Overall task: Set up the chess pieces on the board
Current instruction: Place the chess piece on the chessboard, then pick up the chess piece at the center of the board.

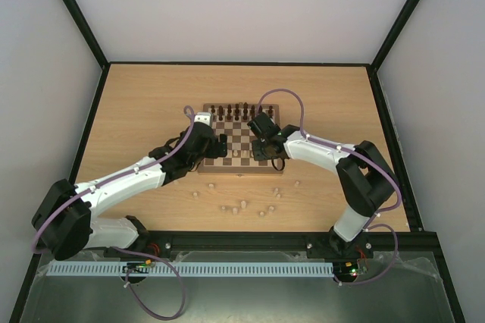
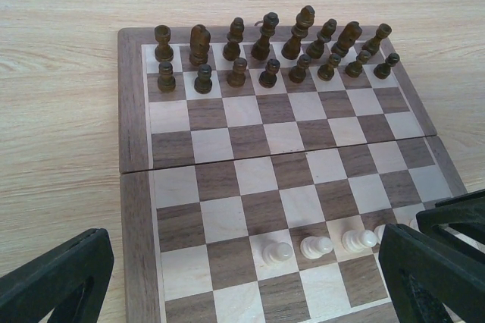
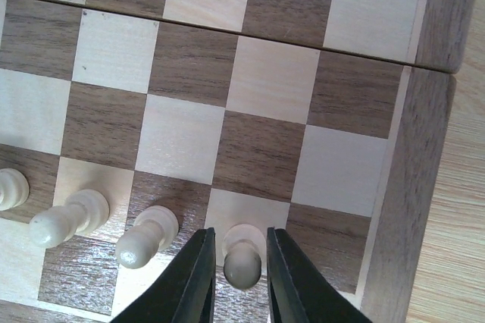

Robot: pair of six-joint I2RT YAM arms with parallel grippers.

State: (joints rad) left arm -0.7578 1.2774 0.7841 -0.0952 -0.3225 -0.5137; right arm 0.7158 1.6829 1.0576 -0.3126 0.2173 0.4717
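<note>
Right arm (image 1: 326, 148) over board (image 3: 420, 209) near-right corner, right fingers (image 3: 208, 251) narrow, straddling upright pawn (image 3: 242, 264), contact unclear. Left arm (image 1: 129, 179) stretched to board's left edge, left fingers (image 1: 218, 145) wide.

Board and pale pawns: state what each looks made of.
Board: looks like wood, veneered or inlaid; grain streaks run through dark and light squares, matte-satin sheen. Pale pawns: probably turned light wood, smooth and rounded, faint soft shine; painted or plastic cannot be ruled out.

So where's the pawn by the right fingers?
Right wrist view, bottom centre: the pawn stands between the right fingers, ending the pale row, nearest the board's right border.
</note>
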